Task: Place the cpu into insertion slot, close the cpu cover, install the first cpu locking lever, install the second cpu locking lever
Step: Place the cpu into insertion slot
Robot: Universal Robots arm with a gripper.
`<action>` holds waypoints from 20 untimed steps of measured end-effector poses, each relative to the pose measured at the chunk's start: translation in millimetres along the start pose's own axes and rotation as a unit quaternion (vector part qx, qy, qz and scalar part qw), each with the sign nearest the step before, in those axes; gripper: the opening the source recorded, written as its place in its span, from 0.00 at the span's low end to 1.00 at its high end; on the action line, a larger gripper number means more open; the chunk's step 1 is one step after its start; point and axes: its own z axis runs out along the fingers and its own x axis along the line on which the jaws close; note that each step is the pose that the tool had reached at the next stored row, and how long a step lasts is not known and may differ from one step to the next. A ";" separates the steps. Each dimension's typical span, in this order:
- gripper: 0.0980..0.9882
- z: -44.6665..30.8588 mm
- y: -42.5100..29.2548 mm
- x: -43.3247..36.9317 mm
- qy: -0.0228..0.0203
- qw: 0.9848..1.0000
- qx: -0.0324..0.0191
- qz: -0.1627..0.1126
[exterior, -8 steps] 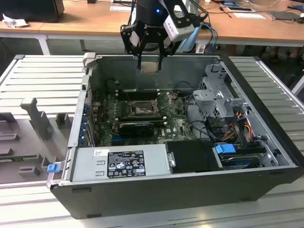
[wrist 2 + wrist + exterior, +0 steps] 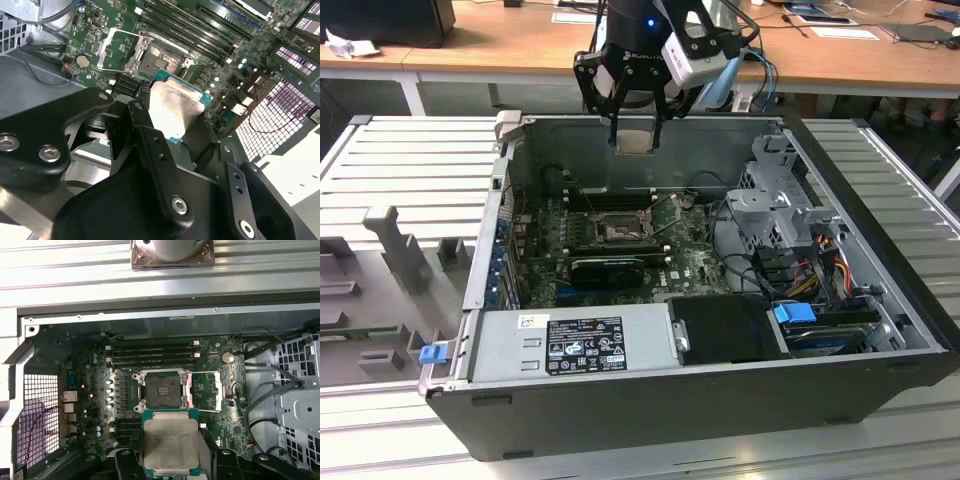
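Chip held over the open case, socket bare below.

The power supply (image 2: 570, 345) at the case's (image 2: 650, 410) near wall carries a black label and a small white sticker, the print too fine to read. The gripper (image 2: 636, 147) hangs above the far wall, its jaws drawn in to chip width, pinching the cpu (image 2: 170, 442) by two opposite edges. On the green motherboard (image 2: 690, 262) the insertion slot (image 2: 163, 389) lies uncovered, with the cpu cover (image 2: 105, 47) swung open beside it. Memory slots (image 2: 152, 354) run along one side, a black card (image 2: 608, 266) along the other, with open air above.
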 end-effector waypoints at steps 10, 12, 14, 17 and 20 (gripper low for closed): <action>0.48 0.0 0.0 0.0 -0.002 1.000 0.000 0.018; 0.48 0.3 0.0 0.0 -0.003 0.999 0.000 0.039; 0.48 0.9 -0.1 0.0 -0.006 0.998 0.000 0.062; 0.48 1.6 -0.2 0.0 -0.007 0.997 0.000 0.079; 0.48 2.5 -0.2 0.0 -0.009 0.995 0.000 0.099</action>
